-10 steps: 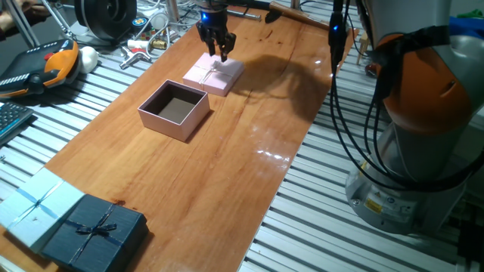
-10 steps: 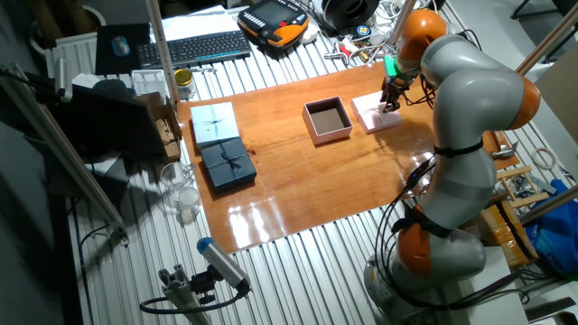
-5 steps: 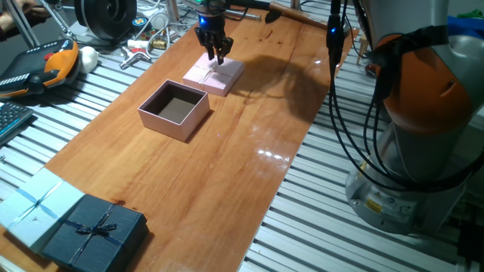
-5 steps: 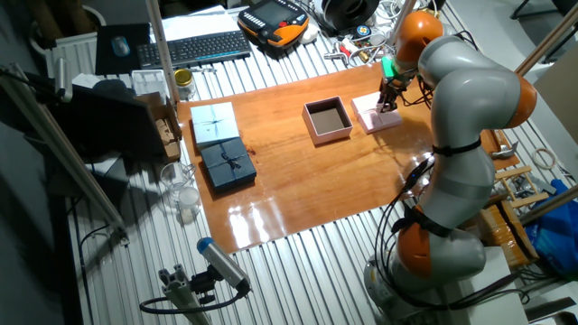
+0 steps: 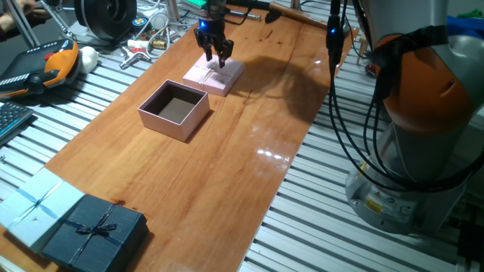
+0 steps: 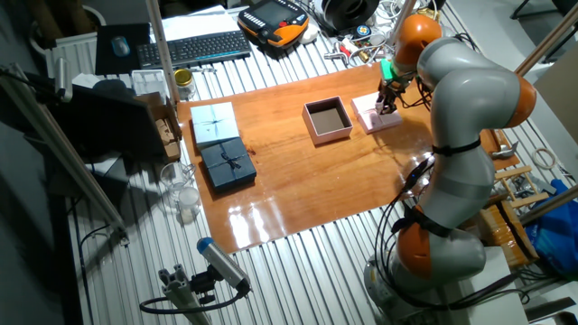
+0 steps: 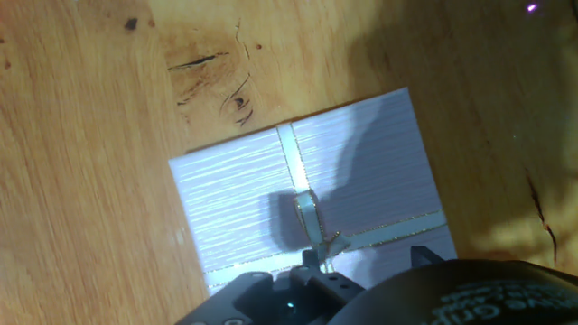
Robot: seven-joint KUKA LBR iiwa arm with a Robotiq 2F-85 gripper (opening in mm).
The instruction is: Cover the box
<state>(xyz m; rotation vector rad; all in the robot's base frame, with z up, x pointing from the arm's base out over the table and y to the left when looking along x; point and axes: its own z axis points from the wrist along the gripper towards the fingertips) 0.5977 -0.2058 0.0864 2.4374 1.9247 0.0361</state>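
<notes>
Hand view: ribboned pink lid [image 7: 307,194] just below jaws, opening unclear; light, stiff cardboard, best gripped by its bow.

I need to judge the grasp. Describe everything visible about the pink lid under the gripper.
The lid is a flat, square, pale pink piece, cardboard by its look, finely ribbed on top. A thin ribbon crosses it both ways and is knotted in a small bow. It lies flat on the wooden table beside the open box, apart from it. The gripper hangs just above it.

End effector [image 7: 361,293] fingertips visible near hand view bottom edge; lid [image 7: 307,194] corner hidden beneath.
</notes>
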